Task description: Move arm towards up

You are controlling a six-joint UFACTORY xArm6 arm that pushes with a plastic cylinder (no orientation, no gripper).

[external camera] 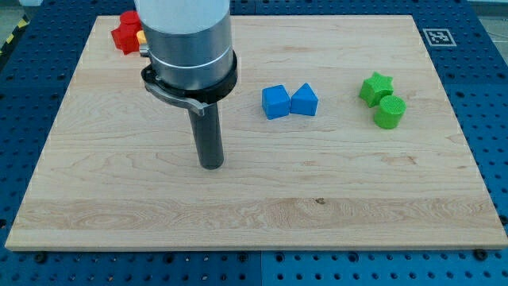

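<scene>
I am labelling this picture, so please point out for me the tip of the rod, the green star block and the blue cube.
my tip (pixel 211 166): camera view, the rod's very lower end.
green star block (pixel 376 86): camera view, middle of its top face.
blue cube (pixel 275 102): camera view, centre of its top face.

Tip (pixel 211 165) left of paired blocks (pixel 290 102)

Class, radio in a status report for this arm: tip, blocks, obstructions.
My tip down on bare board, left of the blue blocks. Red block at top left, partly behind the arm. Green blocks far right.
</scene>
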